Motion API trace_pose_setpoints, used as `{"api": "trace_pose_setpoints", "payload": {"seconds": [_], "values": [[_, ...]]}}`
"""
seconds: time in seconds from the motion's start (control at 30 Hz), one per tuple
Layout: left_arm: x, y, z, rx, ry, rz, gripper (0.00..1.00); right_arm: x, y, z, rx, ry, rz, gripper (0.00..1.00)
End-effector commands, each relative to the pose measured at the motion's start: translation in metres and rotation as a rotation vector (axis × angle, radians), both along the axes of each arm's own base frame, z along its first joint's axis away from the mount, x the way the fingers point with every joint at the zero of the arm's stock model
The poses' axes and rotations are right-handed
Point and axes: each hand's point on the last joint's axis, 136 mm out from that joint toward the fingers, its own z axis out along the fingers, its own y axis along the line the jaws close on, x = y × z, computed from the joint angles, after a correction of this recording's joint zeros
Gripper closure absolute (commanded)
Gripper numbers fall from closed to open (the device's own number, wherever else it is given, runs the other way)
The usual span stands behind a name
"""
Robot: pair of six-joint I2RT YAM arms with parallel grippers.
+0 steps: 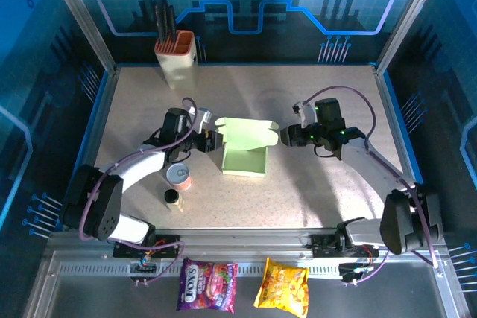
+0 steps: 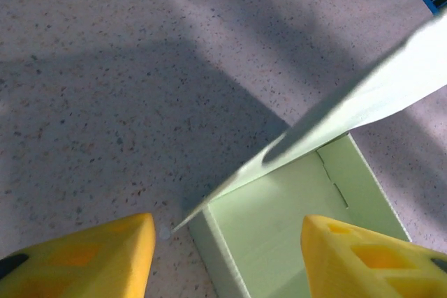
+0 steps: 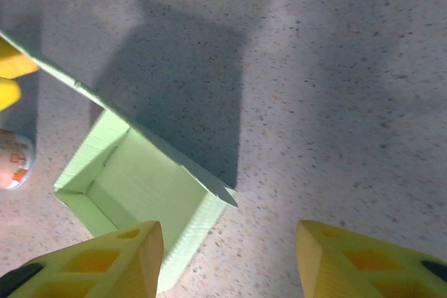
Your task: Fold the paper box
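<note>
The paper box (image 1: 244,156) is pale green and sits mid-table as an open tray, its lid flap (image 1: 247,132) standing up along the far side. My left gripper (image 1: 212,141) hovers just off the box's left far corner, open. In the left wrist view the box (image 2: 279,221) corner lies between the spread yellow fingertips (image 2: 105,259), untouched, beneath the slanting lid flap (image 2: 391,88). My right gripper (image 1: 286,135) is open beside the lid's right end. In the right wrist view the box (image 3: 140,186) lies to the lower left of the right gripper (image 3: 227,259), with bare table between the fingers.
A beige, orange-rimmed utensil holder (image 1: 177,57) stands at the back left. A small can (image 1: 179,176) and a dark little bottle (image 1: 173,198) sit left of the box, near the left arm. Two snack packets (image 1: 207,286) (image 1: 283,286) lie below the table's front rail.
</note>
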Motion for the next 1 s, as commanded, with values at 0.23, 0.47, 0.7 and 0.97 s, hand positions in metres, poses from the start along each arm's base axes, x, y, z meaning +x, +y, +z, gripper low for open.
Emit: {"api": "trace_pose_setpoints", "payload": {"seconds": [0.23, 0.47, 0.7, 0.97], "values": [[0.011, -0.011, 0.015, -0.037, -0.002, -0.042, 0.52, 0.007, 0.027, -0.011, 0.05, 0.04, 0.073, 0.57], [0.011, -0.011, 0.011, -0.018, 0.011, -0.052, 0.56, 0.009, 0.035, -0.014, 0.035, 0.042, 0.096, 0.62], [0.011, -0.011, 0.011, -0.014, 0.014, -0.056, 0.65, 0.009, 0.039, -0.014, 0.01, 0.037, 0.109, 0.7], [0.007, -0.012, 0.009, -0.019, 0.039, -0.068, 0.78, 0.008, 0.039, -0.013, -0.029, 0.021, 0.102, 0.83]]}}
